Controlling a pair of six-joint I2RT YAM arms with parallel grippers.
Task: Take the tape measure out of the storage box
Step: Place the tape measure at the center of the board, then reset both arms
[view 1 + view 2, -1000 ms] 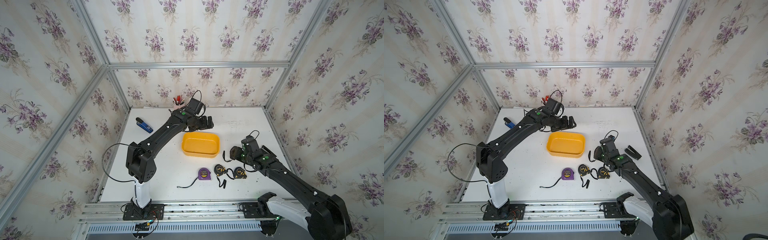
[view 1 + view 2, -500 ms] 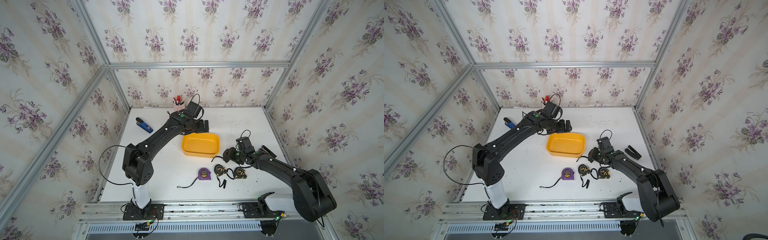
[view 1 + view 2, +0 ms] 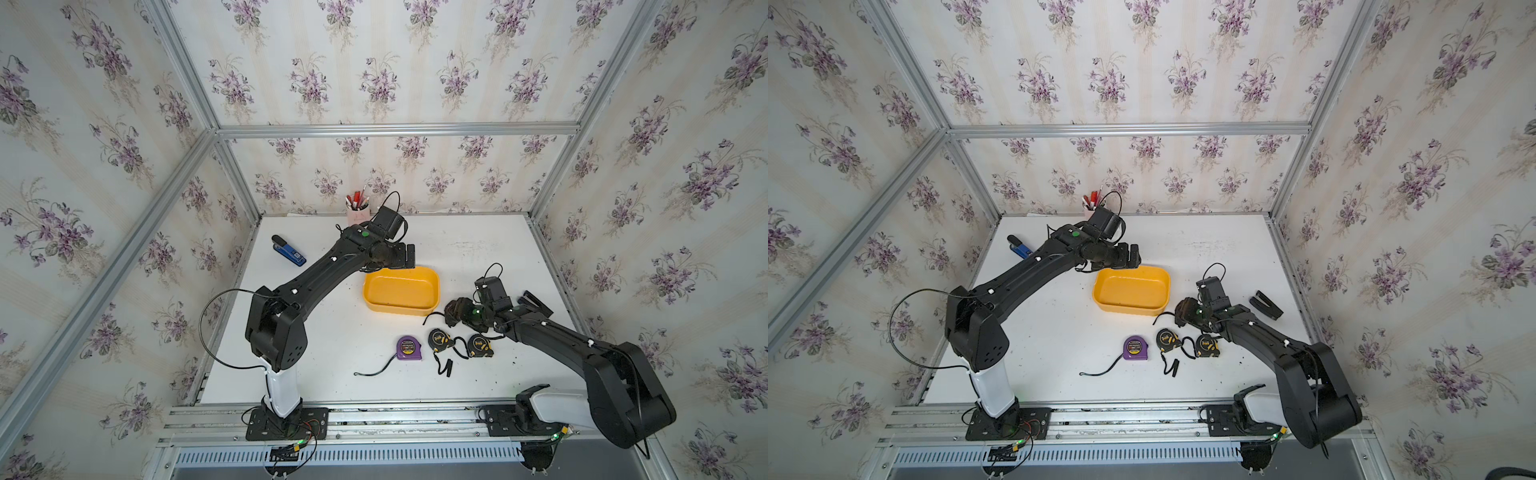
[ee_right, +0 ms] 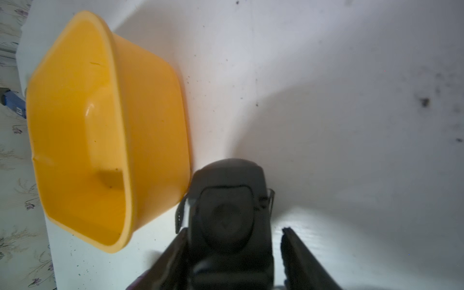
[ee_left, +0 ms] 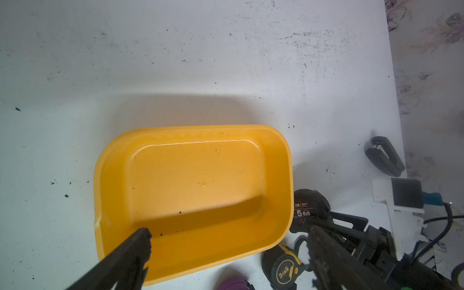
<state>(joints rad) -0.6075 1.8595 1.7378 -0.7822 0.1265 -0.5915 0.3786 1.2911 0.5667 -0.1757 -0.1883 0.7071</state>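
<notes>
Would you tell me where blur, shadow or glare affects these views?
Right wrist view: the black tape measure near the lens is soft. Left wrist view: shadow darkens one side inside the storage box, a glare line opposite. Both top views: sharp, evenly lit.

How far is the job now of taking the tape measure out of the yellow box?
Done: the storage box is empty, and three tape measures lie on the table before it. In hand: a black tape measure is beside the box between the right gripper's open jaws. Left: probably only withdrawing.
</notes>
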